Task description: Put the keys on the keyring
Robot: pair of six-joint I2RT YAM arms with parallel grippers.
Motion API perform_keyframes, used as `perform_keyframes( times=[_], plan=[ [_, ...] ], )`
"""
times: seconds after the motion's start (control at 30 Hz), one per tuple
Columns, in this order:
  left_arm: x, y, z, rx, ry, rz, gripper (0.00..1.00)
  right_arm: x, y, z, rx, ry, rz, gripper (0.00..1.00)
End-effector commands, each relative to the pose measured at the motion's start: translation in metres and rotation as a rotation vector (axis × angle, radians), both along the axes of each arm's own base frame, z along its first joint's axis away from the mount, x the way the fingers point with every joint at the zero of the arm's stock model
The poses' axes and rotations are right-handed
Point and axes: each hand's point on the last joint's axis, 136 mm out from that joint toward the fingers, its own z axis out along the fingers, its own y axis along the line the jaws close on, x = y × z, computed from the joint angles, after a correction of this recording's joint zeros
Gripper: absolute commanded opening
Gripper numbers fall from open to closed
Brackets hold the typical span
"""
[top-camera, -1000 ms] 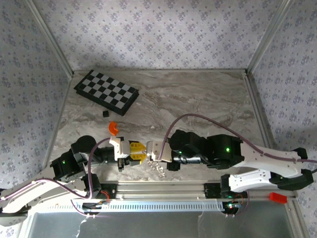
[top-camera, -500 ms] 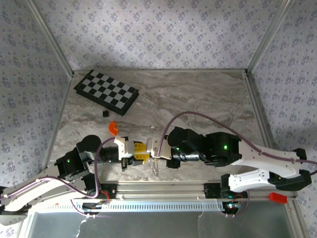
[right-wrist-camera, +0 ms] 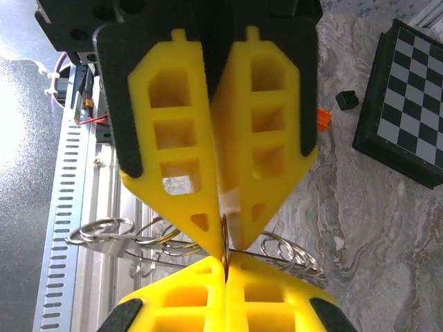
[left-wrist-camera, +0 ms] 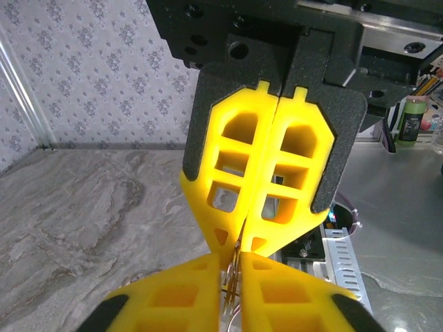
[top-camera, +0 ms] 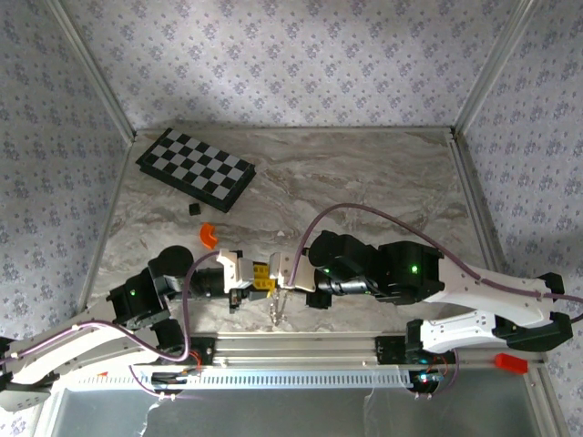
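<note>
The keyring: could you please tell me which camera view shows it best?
The right wrist view: there the keyring fans its silver loops out beside the yellow jaws. The top external view shows a small glinting dangle; the left wrist view shows thin metal edges between the jaws.

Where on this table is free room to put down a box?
Free: marble between checkerboard and right wall. Crowded: near edge, where left gripper and right gripper meet at the keyring; orange piece beside them.
</note>
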Motion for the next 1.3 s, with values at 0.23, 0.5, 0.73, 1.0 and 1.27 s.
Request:
perform_keyframes(
  times=[0.23, 0.5, 0.73, 1.0, 1.27],
  plan=[
    [-0.003, 0.002, 0.011, -0.045, -0.044, -0.013, 0.00, -0.007, 0.006, 0.020, 0.079, 0.017, 0.041, 0.00],
    [-0.020, 0.004, 0.036, -0.146, -0.051, -0.098, 0.00, -0.007, 0.005, 0.022, 0.115, 0.037, 0.024, 0.17],
    [-0.030, 0.008, 0.053, -0.252, -0.042, -0.148, 0.00, -0.013, -0.001, 0.033, 0.209, 0.068, 0.027, 0.19],
    [-0.035, 0.010, 0.063, -0.314, -0.041, -0.173, 0.00, -0.021, -0.004, 0.040, 0.267, 0.099, 0.055, 0.19],
    [-0.033, 0.013, 0.071, -0.361, -0.047, -0.156, 0.00, -0.022, -0.005, 0.041, 0.287, 0.111, 0.058, 0.21]
  ],
)
